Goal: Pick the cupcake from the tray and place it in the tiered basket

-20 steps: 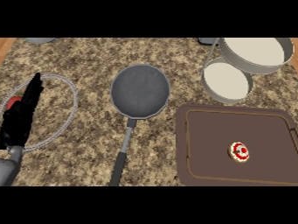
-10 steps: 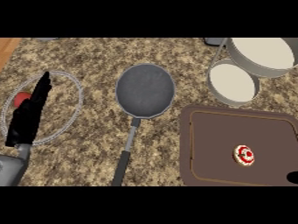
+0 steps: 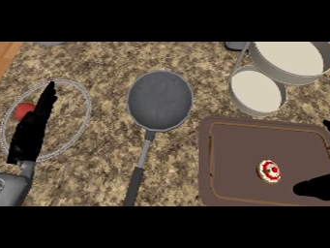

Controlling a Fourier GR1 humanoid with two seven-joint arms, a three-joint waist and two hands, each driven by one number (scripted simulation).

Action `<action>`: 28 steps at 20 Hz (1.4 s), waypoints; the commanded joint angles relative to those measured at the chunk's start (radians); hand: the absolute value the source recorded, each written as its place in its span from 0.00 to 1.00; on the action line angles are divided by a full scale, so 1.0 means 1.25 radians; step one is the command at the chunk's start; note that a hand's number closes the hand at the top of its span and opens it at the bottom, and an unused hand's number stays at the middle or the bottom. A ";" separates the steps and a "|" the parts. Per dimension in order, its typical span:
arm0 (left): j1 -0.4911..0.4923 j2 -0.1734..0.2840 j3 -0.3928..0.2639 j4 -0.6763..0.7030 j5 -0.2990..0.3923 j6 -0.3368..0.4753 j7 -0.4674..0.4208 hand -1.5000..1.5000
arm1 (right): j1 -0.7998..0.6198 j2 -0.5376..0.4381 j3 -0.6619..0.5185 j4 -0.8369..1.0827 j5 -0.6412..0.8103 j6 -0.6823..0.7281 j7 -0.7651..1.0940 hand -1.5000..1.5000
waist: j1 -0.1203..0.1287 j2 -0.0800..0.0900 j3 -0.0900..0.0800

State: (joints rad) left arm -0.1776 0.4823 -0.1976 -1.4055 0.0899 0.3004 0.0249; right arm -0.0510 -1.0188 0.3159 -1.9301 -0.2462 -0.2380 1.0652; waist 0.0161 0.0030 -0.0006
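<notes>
cupcake (image 3: 269, 171): i see it sitting on the brown tray, near the tray's middle, white frosting with a red swirl on top, nothing touching it.
tray (image 3: 228, 160): dark brown, rectangular with a raised rim, lying flat on the surface at my lower right.
right hand (image 3: 323, 187): coming in from the right edge over the tray; one black part reaches in just beside the cupcake at its lower right, another shows higher up at the tray's right rim. the two parts are spread wide apart and hold nothing.
tiered basket (image 3: 289, 63): at the upper right, just beyond the tray's far edge; two round grey tiers with pale insides, the larger one at the top right, the smaller one below and to its left.
pan (image 3: 159, 100): dark grey, round, in the middle of the surface, its long handle running down toward the lower edge, left of the tray.
wire ring (image 3: 82, 97): a thin grey loop lying on the surface at the left, with a small red object (image 3: 26, 109) inside it.
left hand (image 3: 33, 127): black, upright over the wire ring at the left, fingers straight and together, holding nothing.
surface (image 3: 103, 63): speckled brown stone, with wood showing at the far left and right edges.
</notes>
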 commanded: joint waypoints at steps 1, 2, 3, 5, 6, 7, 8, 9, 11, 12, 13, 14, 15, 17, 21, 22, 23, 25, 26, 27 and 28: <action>0.038 0.007 0.022 -0.044 -0.005 -0.012 0.009 0.50 | -0.040 0.053 0.044 0.008 0.052 0.014 0.114 0.00 | -0.003 -0.003 0.000; -0.040 -0.004 0.036 0.022 0.005 -0.034 0.034 0.50 | -0.037 0.066 0.053 0.010 0.069 0.011 0.107 0.00 | -0.011 -0.001 0.000; 0.037 0.003 0.031 -0.047 -0.007 -0.028 0.022 0.50 | -0.019 0.065 0.037 -0.026 0.078 0.007 0.126 0.00 | -0.009 -0.004 0.000; -0.013 -0.018 0.020 -0.026 -0.031 -0.006 0.051 0.50 | -0.013 0.123 0.120 0.011 0.152 -0.019 0.104 0.00 | -0.009 -0.002 0.000; 0.037 0.005 0.051 -0.063 -0.012 -0.033 0.037 0.50 | -0.017 0.115 0.081 0.019 0.140 0.021 0.095 0.00 | -0.008 -0.003 0.000; 0.028 -0.027 0.041 -0.003 -0.029 -0.023 -0.014 0.50 | -0.017 0.102 0.090 -0.055 0.155 0.008 0.163 0.00 | -0.013 -0.003 0.000; 0.021 -0.043 0.029 -0.011 -0.054 -0.003 0.005 0.50 | -0.032 0.108 0.055 0.045 0.137 0.058 0.086 0.00 | -0.011 -0.002 0.000; 0.031 -0.001 0.045 -0.070 -0.032 -0.039 0.048 0.50 | -0.073 0.130 0.092 0.025 0.171 0.044 0.148 0.00 | -0.005 -0.003 0.000; 0.029 -0.001 0.063 -0.076 -0.034 -0.031 0.071 0.50 | -0.011 0.102 0.084 -0.012 0.191 0.043 0.133 0.00 | -0.012 -0.004 0.000; 0.008 -0.044 0.055 0.012 -0.032 -0.037 -0.010 0.50 | -0.054 0.102 0.101 -0.019 0.197 0.062 0.179 0.00 | -0.013 -0.002 -0.001; 0.033 0.003 0.071 -0.047 -0.037 -0.046 0.030 0.50 | -0.024 0.088 0.095 -0.033 0.203 0.063 0.169 0.00 | -0.012 -0.004 0.000; 0.035 -0.026 0.059 -0.027 -0.040 -0.047 0.007 0.50 | -0.038 0.155 0.156 -0.004 0.274 0.024 0.172 0.00 | -0.009 -0.002 0.000; 0.031 -0.038 0.052 -0.042 -0.052 -0.036 0.020 0.50 | -0.062 0.126 0.094 -0.009 0.244 0.054 0.187 0.00 | -0.010 -0.003 0.000; 0.056 -0.046 0.059 -0.032 -0.051 -0.044 -0.009 0.50 | -0.059 0.174 0.143 -0.005 0.295 0.042 0.196 0.00 | -0.008 -0.003 0.000; 0.051 -0.088 0.035 -0.059 -0.096 -0.001 0.020 0.50 | -0.031 0.167 0.121 -0.009 0.290 0.074 0.176 0.00 | -0.012 -0.003 0.000; 0.030 -0.064 0.078 0.024 -0.058 -0.055 -0.028 0.50 | -0.036 0.179 0.126 0.002 0.305 0.070 0.185 0.00 | -0.014 -0.002 0.000; 0.043 -0.064 0.054 -0.026 -0.081 -0.046 -0.003 0.50 | -0.086 0.212 0.124 0.086 0.295 0.089 0.164 0.00 | -0.004 -0.001 0.000; -0.007 -0.084 0.055 -0.004 -0.100 -0.022 0.035 0.50 | -0.038 0.175 0.086 0.016 0.264 0.099 0.180 0.00 | -0.018 -0.003 0.000; 0.010 -0.066 0.075 -0.025 -0.077 -0.043 0.041 0.50 | -0.050 0.224 0.122 0.086 0.300 0.081 0.161 0.00 | -0.009 -0.002 0.000; 0.013 -0.058 0.070 -0.029 -0.083 -0.062 0.042 0.50 | -0.052 0.230 0.110 0.056 0.292 0.090 0.183 0.00 | -0.011 -0.003 0.000; 0.001 -0.053 0.092 0.010 -0.074 -0.074 0.002 0.50 | -0.086 0.266 0.134 0.101 0.321 0.086 0.185 0.00 | -0.008 -0.001 0.000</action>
State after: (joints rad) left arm -0.1574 0.4074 -0.1092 -1.4239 -0.0047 0.2359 0.0480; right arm -0.1058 -0.7616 0.4648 -1.8568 0.1203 -0.1481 1.1448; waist 0.0026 0.0004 -0.0006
